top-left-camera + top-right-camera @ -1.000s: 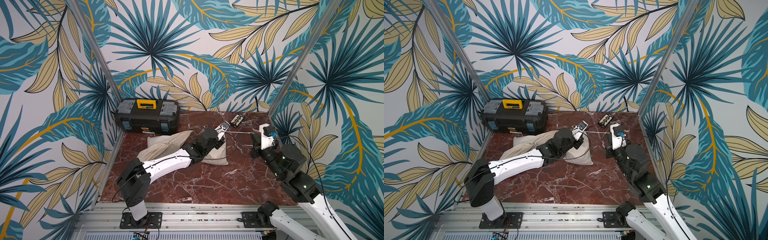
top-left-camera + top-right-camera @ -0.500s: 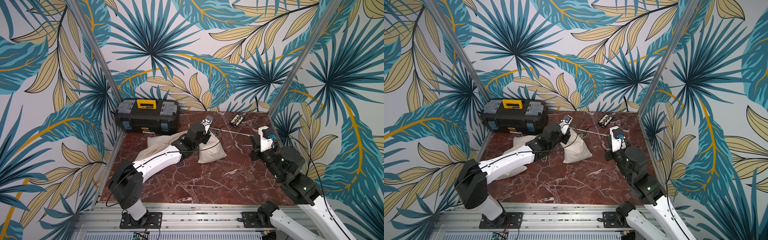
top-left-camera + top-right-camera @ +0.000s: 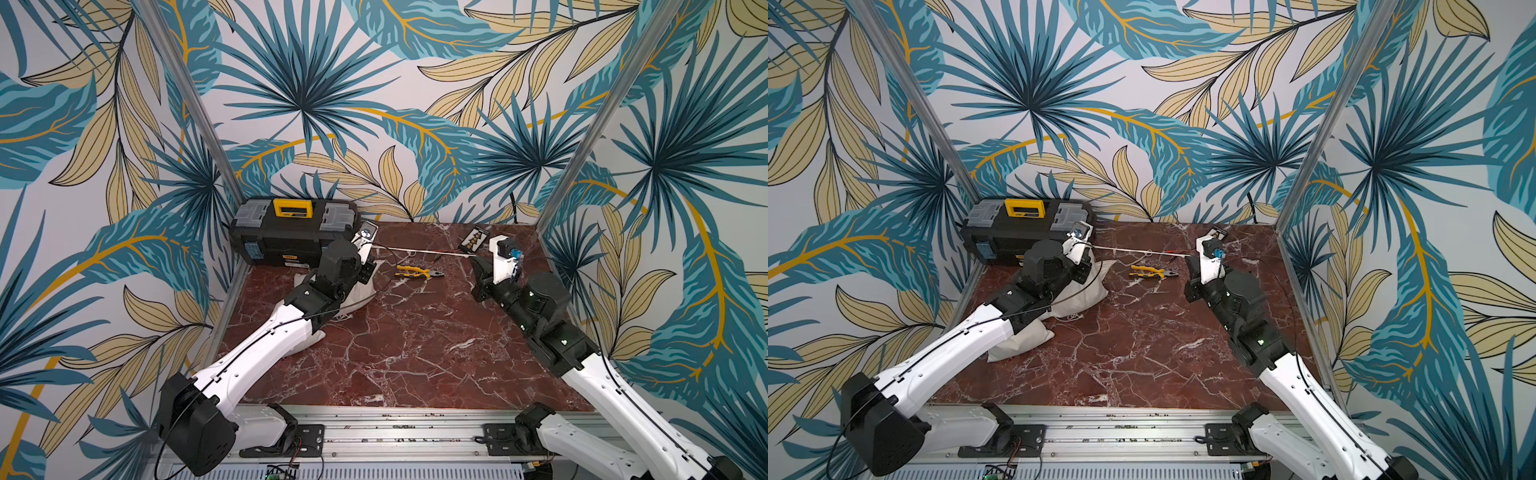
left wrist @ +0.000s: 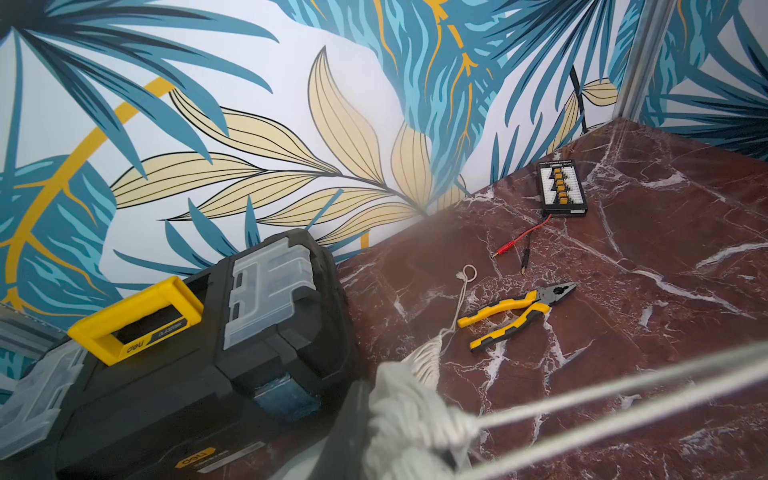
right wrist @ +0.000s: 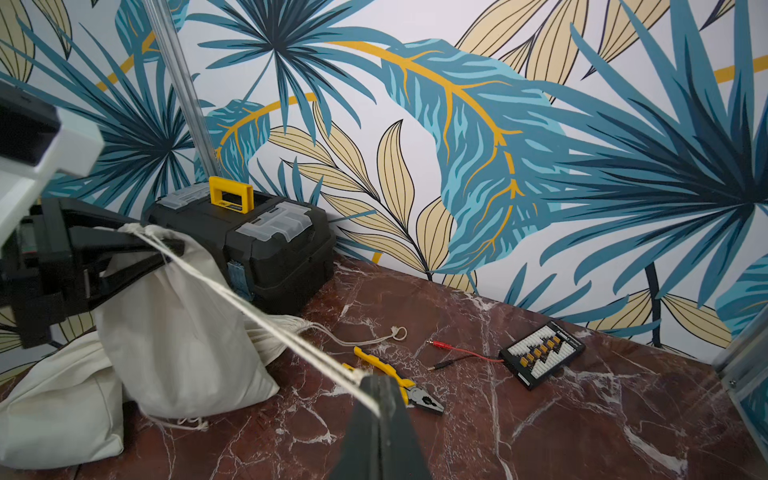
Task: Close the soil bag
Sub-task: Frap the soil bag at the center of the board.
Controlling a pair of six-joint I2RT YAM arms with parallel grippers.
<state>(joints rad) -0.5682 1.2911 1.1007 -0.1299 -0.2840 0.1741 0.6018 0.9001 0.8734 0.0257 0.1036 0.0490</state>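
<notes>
left gripper (image 5: 171, 252) was clamped on the soil bag (image 5: 178, 332) neck; right gripper (image 5: 375, 384) pinched the taut drawstring (image 5: 257, 309).

The toolbox (image 4: 166, 395) bears the only lettering that can be read. In the left wrist view its yellow handle (image 4: 137, 320) shows the brand "deli" beside a dark strip with a code starting "DL"; the rest of the code is too blurred to read. A yellow badge (image 4: 195, 458) low on its front also says "deli", with illegible small print alongside. The board (image 4: 562, 189) has white print at one end, too small to read.
</notes>
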